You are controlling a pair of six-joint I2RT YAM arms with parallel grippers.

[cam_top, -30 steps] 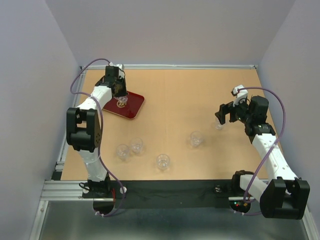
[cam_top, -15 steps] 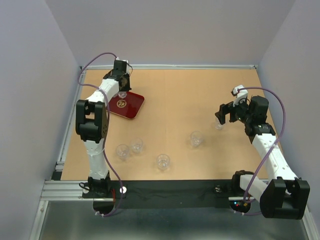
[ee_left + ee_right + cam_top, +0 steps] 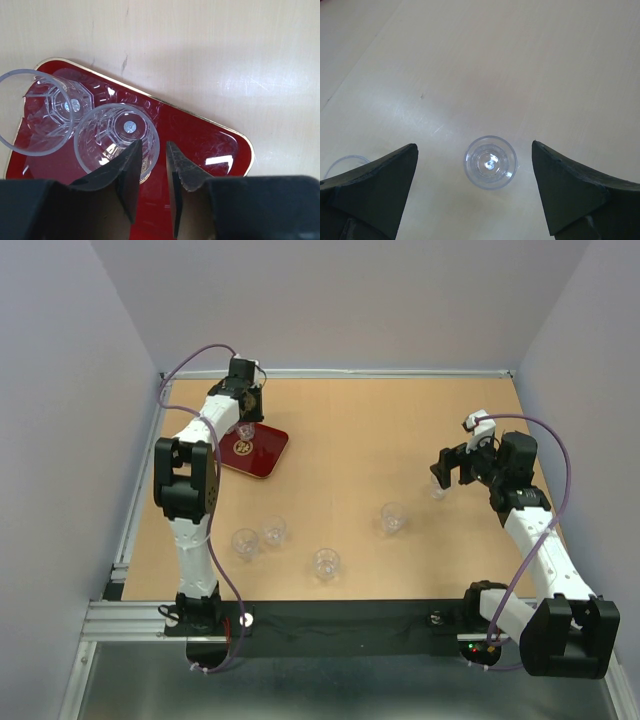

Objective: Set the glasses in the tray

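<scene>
Over the last second the left arm has moved its gripper a short way over the tray and slightly down. In doing so it has carried a glass (image 3: 112, 135) from above the middle of the tray (image 3: 200, 145) to its far side. That glass now appears to stand upright on the red floor, just beside another glass (image 3: 42, 107) already there, so two of the seven are in.

The left gripper (image 3: 154, 145) points down at a slant with its fingers (image 3: 127, 170) drawn close together, one on each side of the glass's rim. The gap is narrow, and they are opening to let go of the glass. Judging by this, the placement is all but done, and a lift should follow.

The right arm has not moved. The right gripper (image 3: 474, 146) hangs at the right of the table (image 3: 400, 420), fingers spread wide, above a loose glass (image 3: 490, 162) it does not touch. Four more glasses (image 3: 325, 562) wait in the lower middle of the top view, well apart from the tray.
</scene>
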